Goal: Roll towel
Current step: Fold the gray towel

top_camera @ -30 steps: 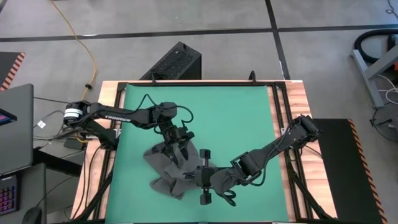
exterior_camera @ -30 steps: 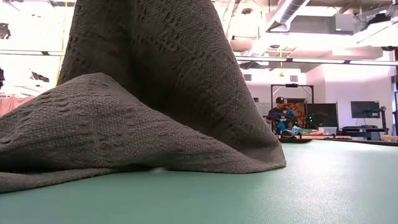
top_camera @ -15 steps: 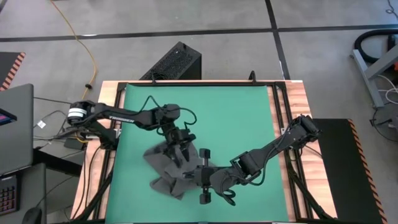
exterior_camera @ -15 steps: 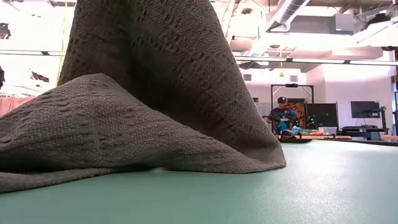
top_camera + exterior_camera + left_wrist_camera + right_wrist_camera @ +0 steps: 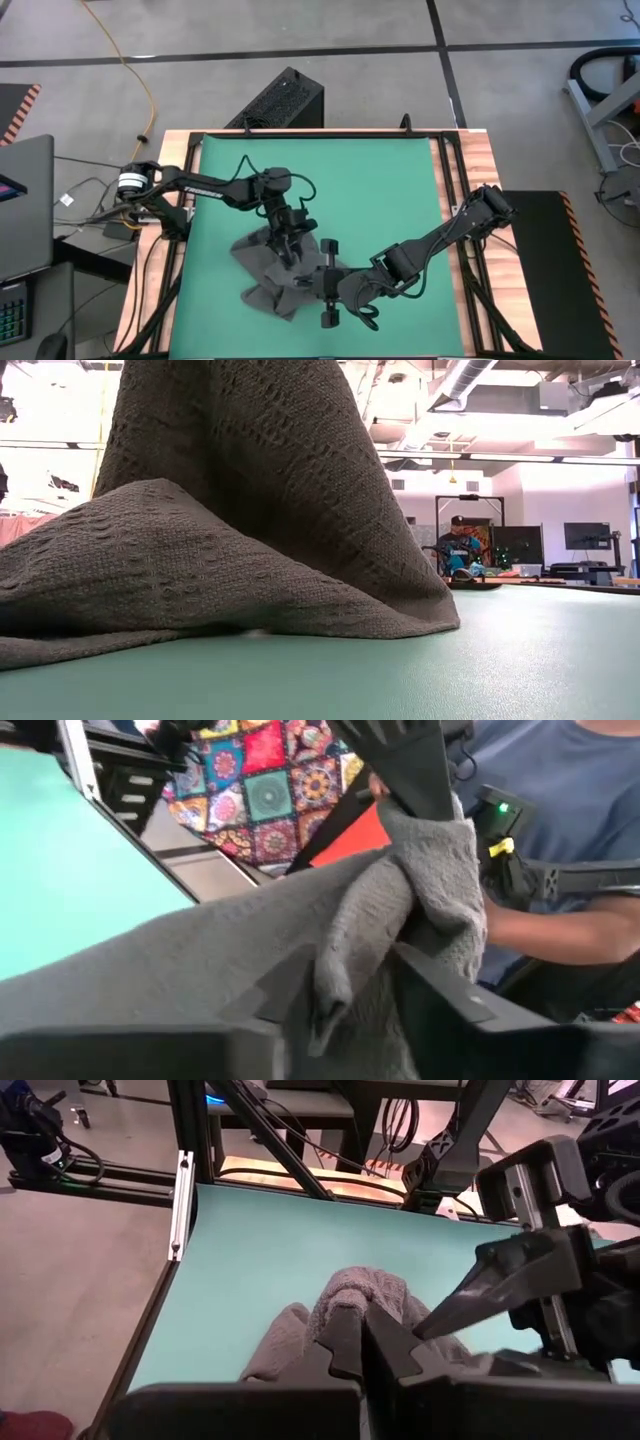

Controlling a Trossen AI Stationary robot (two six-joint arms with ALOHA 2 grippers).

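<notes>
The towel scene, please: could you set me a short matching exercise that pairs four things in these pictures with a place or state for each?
Things:
1. towel
2. left gripper
3. right gripper
4. green mat

Places or states:
A. covers the table top, far half bare
B. bunched in a heap, part lifted
C. reaches in from the towel's far side, fingers closing on a fold
D. comes in from the near right, fingers shut on the cloth

Pairs: 1-B, 2-C, 3-D, 4-A
</notes>
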